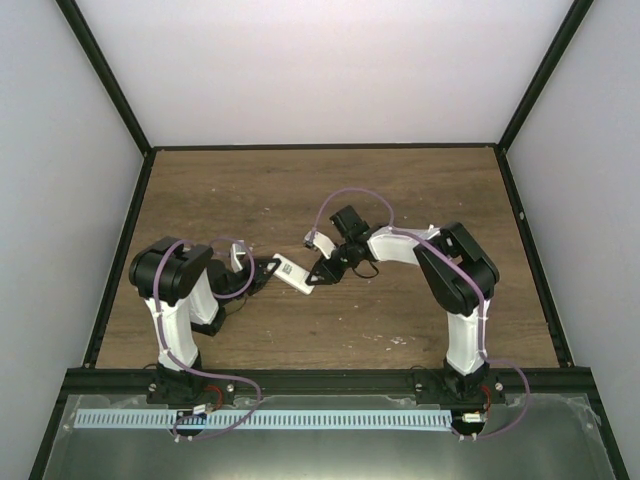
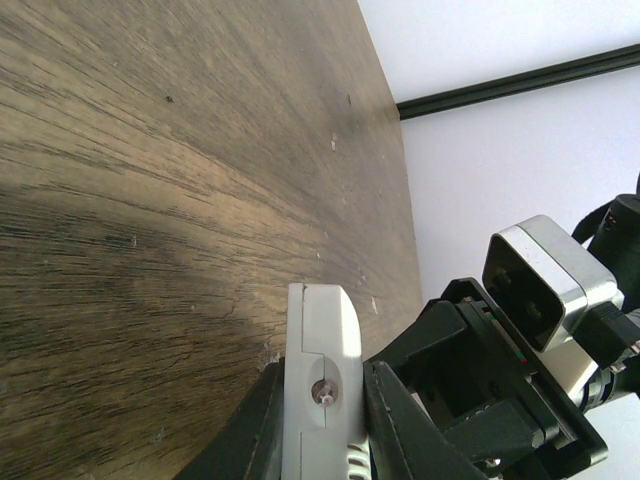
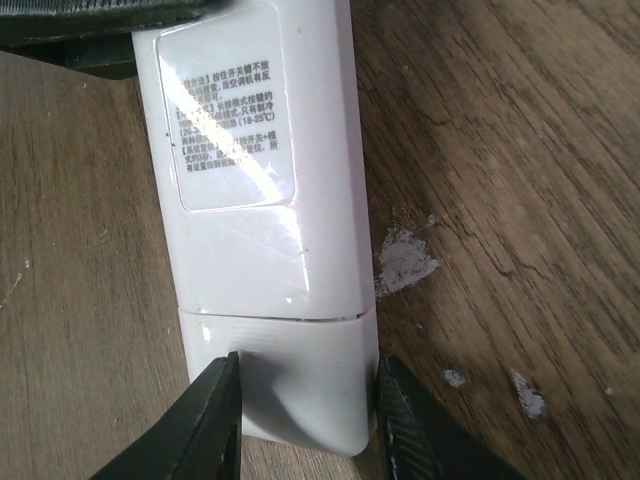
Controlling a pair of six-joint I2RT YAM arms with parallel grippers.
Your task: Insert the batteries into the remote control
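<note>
The wooden tabletop (image 1: 400, 200) takes up the middle of the overhead view. The left arm (image 1: 175, 300) is folded low and reaches in toward the middle, and the right arm (image 1: 455, 270) is bent at the elbow and angled in from the other side, so both are pointed at the same spot.

The remote control (image 1: 289, 270) is held between them near the centre, label side toward the right wrist camera. The left claw (image 2: 322, 392) is clamped on one end of it, with a finger pressed on each flat face. The right claw (image 3: 305, 385) is closed around the other end, the battery cover end (image 3: 290, 370), and both tips look to be in contact.

The batteries aren't seen in any view, so nothing can be loaded yet, and the cover seems to be the job in hand.

Two things could go wrong:
- If the cover is pulled crooked, the remote could be twisted out of the left grip.
- The thin cover could also be cracked if it's squeezed too hard.

A pale scuff (image 3: 405, 262) is noted on the wood just beside the remote.
</note>
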